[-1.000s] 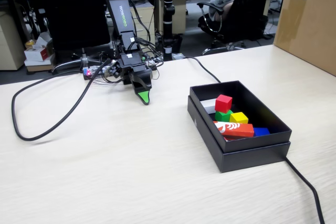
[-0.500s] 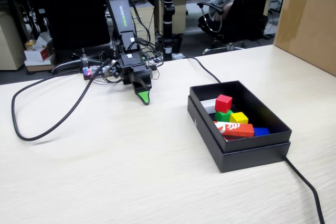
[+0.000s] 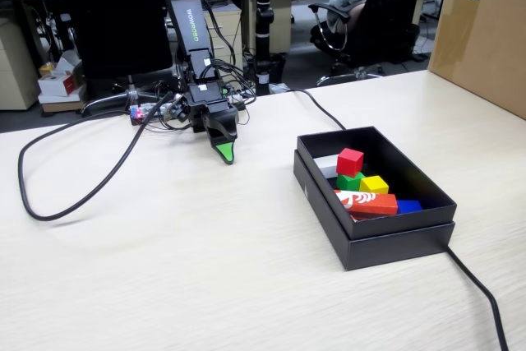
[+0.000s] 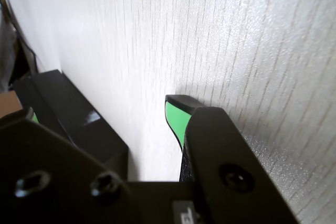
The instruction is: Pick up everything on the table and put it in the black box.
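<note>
The hand [image 3: 225,154] rests low at the back of the surface [image 3: 205,252], its green-tipped fingers pointing down and forward until the tip nearly meets the pale wood grain. It holds nothing. Its fingers appear drawn together in the fixed view, but the wrist view shows only one green tip [image 4: 177,116] clearly, so how far the hand is parted cannot be told. The folded black arm [image 3: 191,39] rises behind it, with a bundle of wires at its base and a thick black cable [image 3: 74,195] looping away across the surface to the left of the fixed view.

Well apart from the hand, to the right in that view, sits the black box [image 3: 374,240], open at the top. Inside it the red cube [image 3: 350,161] sits on top of the green cube [image 3: 349,181], and the yellow cube [image 3: 375,184] lies just beside the green one. A long red-and-white printed block [image 3: 367,201] lies in front of them, with a blue piece [image 3: 408,205] at its right end. A big brown carton [image 3: 485,30] stands at the far right edge.
</note>
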